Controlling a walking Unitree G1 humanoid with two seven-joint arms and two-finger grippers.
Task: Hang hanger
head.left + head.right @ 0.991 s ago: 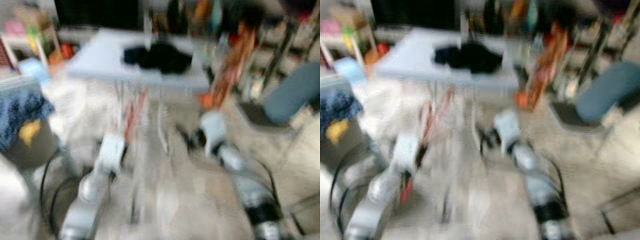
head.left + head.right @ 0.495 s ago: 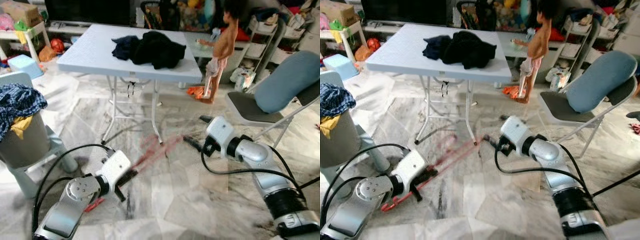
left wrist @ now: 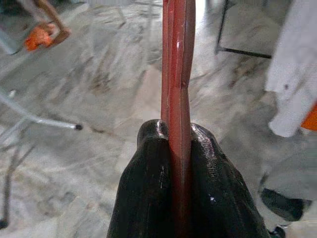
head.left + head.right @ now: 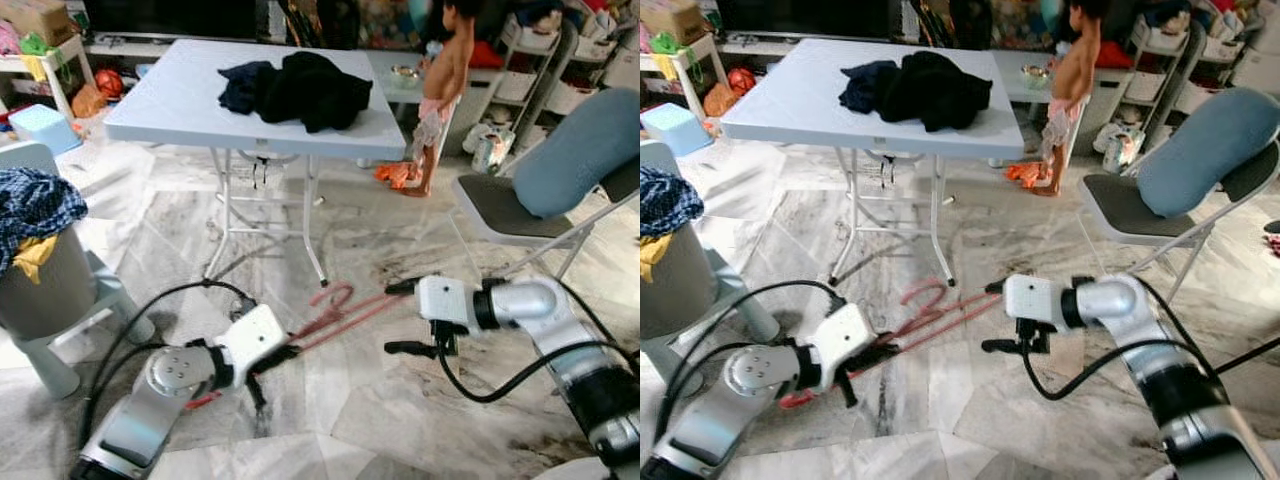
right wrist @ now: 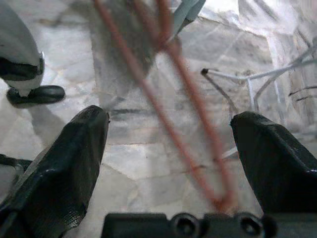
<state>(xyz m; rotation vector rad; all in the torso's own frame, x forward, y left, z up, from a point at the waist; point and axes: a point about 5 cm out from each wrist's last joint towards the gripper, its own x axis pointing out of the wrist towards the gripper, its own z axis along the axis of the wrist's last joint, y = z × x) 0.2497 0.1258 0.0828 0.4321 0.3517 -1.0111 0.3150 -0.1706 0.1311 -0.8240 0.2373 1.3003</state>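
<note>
A red hanger (image 4: 345, 313) hangs low over the marble floor, its hook (image 4: 334, 295) pointing toward the table. My left gripper (image 4: 270, 360) is shut on one end of it; in the left wrist view the black fingertips (image 3: 158, 148) pinch the red bar (image 3: 176, 59). My right gripper (image 4: 402, 318) is open at the hanger's other end, one finger above and one below. In the right wrist view the red bars (image 5: 190, 148) run between the two wide-apart fingers (image 5: 74, 148) without touching them.
A grey folding table (image 4: 170, 95) with a heap of dark clothes (image 4: 300, 85) stands ahead. A person (image 4: 440, 90) stands behind it. A folding chair with a blue cushion (image 4: 570, 160) is at the right, a full laundry basket (image 4: 45, 270) at the left.
The view has steadied after a blur. My right gripper has come down, so that its open fingers straddle the hanger's end. The left gripper still holds the hanger.
</note>
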